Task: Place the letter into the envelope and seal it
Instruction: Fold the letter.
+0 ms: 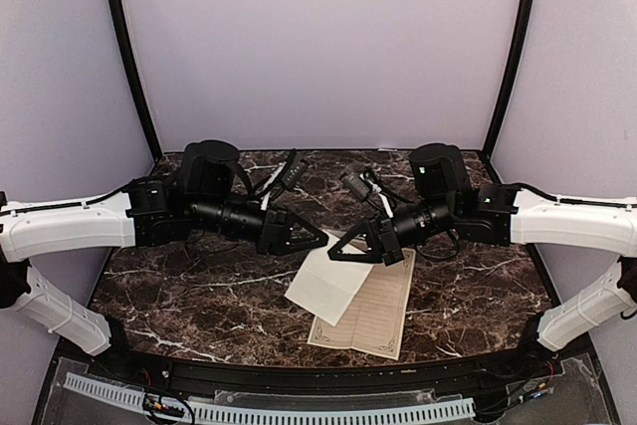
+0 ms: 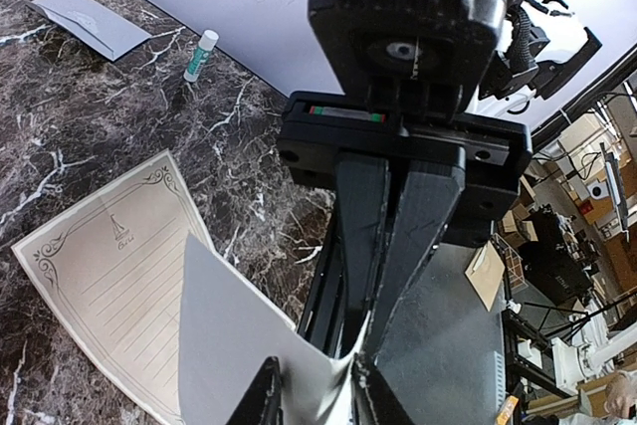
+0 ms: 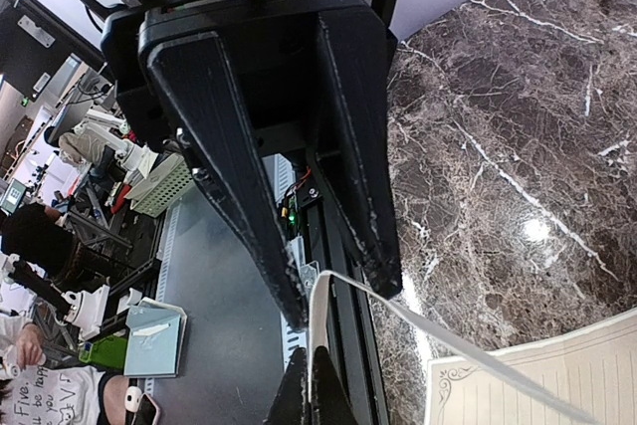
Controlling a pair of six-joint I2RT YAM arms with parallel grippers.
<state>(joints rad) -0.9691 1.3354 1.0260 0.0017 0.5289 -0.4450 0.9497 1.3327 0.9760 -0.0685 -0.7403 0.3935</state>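
Note:
One sheet of the letter (image 1: pixel 373 311) lies flat on the marble, its ruled, bordered face up (image 2: pixel 109 276). A second sheet (image 1: pixel 326 281), plain side showing, is lifted at its far corner between both grippers. My right gripper (image 3: pixel 311 385) is shut on that sheet's edge. My left gripper (image 2: pixel 317 390) faces it tip to tip, its fingers standing apart on either side of the same corner, with the paper (image 2: pixel 239 345) crumpled against one finger. The grey-lavender envelope (image 2: pixel 90 22) lies flat far off in the left wrist view; the top view does not show it.
A small glue stick (image 2: pixel 201 55) with a green cap lies on the marble near the envelope. Both forearms stretch in from the sides and meet above the table's middle (image 1: pixel 199 286). A black rail (image 1: pixel 299 380) borders the near edge.

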